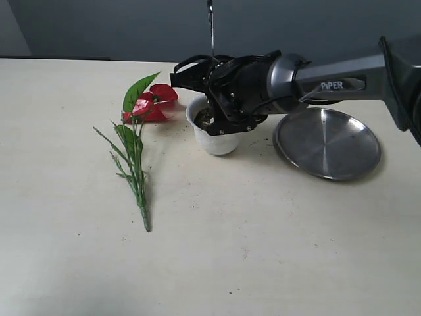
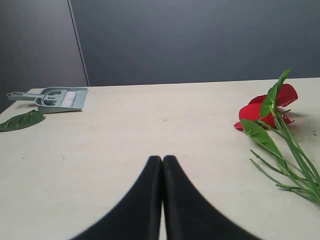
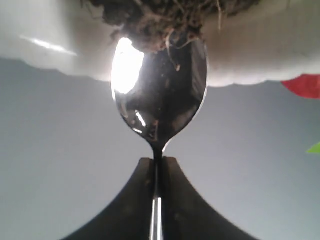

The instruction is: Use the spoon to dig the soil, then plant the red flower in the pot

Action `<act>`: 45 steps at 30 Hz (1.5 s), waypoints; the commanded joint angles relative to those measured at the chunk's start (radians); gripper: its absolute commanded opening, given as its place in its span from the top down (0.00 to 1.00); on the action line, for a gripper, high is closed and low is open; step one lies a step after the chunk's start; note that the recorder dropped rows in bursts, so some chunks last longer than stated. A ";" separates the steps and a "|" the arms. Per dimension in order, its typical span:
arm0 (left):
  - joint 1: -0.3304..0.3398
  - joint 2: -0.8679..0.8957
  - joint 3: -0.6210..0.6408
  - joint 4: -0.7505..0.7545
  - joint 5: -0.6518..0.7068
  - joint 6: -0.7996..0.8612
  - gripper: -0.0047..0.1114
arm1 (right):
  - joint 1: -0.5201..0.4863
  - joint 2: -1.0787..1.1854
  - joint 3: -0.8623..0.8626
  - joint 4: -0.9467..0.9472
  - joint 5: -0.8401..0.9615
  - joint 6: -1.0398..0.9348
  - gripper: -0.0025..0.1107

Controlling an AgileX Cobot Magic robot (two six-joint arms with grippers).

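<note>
The white scalloped pot [image 1: 218,141] stands mid-table with dark soil [image 1: 202,118] in it. My right gripper [image 1: 214,112] hangs right over the pot, shut on the spoon, whose handle [image 1: 211,26] points straight up. In the right wrist view the gripper [image 3: 158,161] clamps the handle, and the tip of the spoon bowl [image 3: 160,95] is stuck in the fibrous soil [image 3: 165,20] inside the pot rim [image 3: 250,60]. The red flower [image 1: 156,102] lies flat left of the pot, with its stems [image 1: 135,171] running toward the front. My left gripper [image 2: 162,160] is shut and empty, high over bare table, with the flower [image 2: 265,112] off to one side.
A round steel plate [image 1: 327,142] lies right of the pot, under the right arm. Crumbs of soil dot the table around the pot. In the left wrist view a grey dustpan with a brush [image 2: 60,98] and a loose green leaf [image 2: 22,120] sit near the table's far edge.
</note>
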 commanded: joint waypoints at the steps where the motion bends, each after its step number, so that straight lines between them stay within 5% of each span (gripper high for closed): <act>1: 0.001 -0.005 0.005 -0.002 0.002 -0.002 0.96 | -0.008 0.005 0.002 -0.003 -0.012 -0.004 0.98; 45: 0.001 -0.005 0.005 -0.002 0.002 -0.002 0.96 | -0.002 -0.054 0.048 -0.003 0.058 -0.010 0.98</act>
